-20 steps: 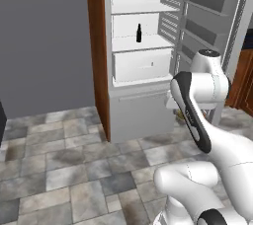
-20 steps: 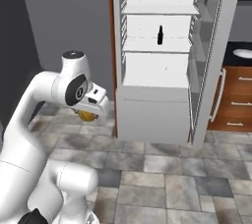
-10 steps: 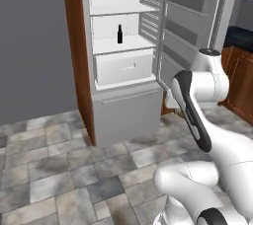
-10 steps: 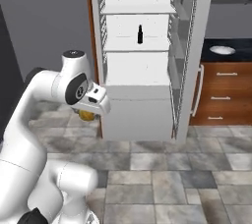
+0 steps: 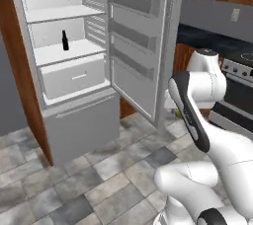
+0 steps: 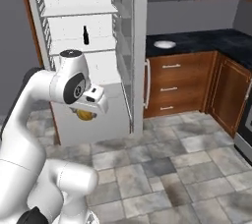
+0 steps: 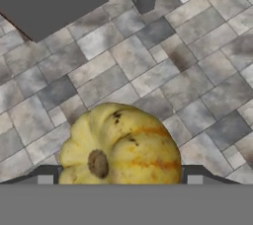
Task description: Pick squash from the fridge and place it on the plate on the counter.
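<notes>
Fridge (image 6: pixel 83 36) is standing open at far left, a slim dark bottle (image 6: pixel 85 35) sitting on its middle shelf. Just right of that, low in front of the fridge, the gripper (image 6: pixel 86 115) is clamping the squash (image 7: pixel 121 145) between its fingers, hanging over the grey tiled floor (image 7: pixel 163 66). Further right, the counter (image 6: pixel 197 46) is running along the far wall, with the plate (image 6: pixel 164 44) lying on it, well apart from the squash.

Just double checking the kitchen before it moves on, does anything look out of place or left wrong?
The fridge door stands wide open while the gripper holds the squash over the floor. Nothing looks spilled or damaged.
</notes>
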